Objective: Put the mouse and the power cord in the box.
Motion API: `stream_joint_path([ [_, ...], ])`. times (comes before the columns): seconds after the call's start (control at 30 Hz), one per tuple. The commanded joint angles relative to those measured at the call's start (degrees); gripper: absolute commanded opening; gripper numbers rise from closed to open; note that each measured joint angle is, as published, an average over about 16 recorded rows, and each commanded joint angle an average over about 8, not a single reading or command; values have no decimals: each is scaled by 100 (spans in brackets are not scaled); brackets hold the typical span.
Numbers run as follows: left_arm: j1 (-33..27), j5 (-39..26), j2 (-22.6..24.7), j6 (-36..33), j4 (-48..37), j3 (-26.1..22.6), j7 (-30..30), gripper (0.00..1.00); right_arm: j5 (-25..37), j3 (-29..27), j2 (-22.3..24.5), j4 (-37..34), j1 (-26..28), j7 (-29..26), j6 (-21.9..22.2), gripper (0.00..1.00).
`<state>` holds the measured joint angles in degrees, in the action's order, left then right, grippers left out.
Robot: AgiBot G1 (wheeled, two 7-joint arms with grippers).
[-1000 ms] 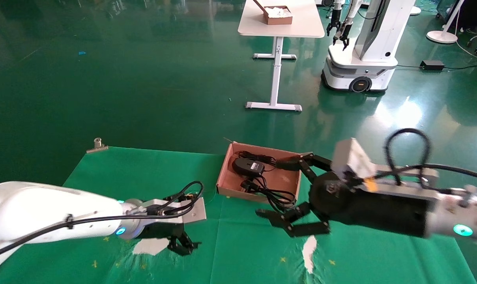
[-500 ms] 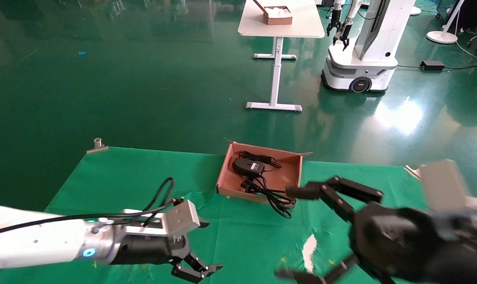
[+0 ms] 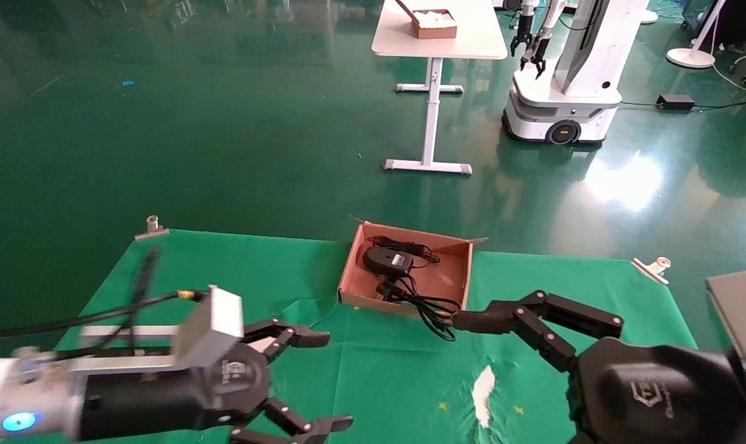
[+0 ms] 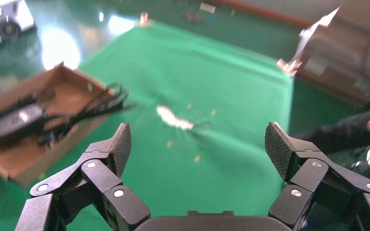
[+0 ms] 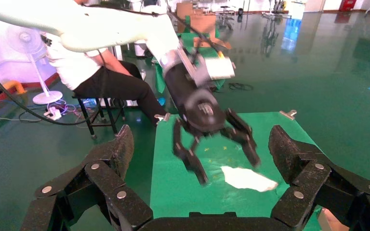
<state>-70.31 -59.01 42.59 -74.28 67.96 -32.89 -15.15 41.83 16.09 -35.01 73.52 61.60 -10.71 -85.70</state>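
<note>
Black mouse point(image 3: 387, 261) in brown box point(image 3: 354, 271), power cord point(image 3: 431, 306) overhanging front edge

Black linked-finger left end effector point(image 3: 311, 379), silver screws, grey wrist block, blue light, matching right end effector point(image 3: 508, 370)

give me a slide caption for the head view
Mouse and power cord lie in the box, cord looping over its front edge; left claw and right claw open, empty, over the green cloth.

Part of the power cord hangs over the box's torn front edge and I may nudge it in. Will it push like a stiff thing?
Probably not. The power cord lies in loose loops, so it likely bends. Its loops over the box edge may spring back.
</note>
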Motion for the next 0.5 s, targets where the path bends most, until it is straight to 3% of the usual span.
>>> stream_joint_path([
  [0.03,131,256,-113,-171,84,252,66,100,-1,1,0,0,0,1,0,100],
  [0.5,923,1823,-800,-1206,594,1786,457,100,-18,2,9,5,-4,3,-3,100],
])
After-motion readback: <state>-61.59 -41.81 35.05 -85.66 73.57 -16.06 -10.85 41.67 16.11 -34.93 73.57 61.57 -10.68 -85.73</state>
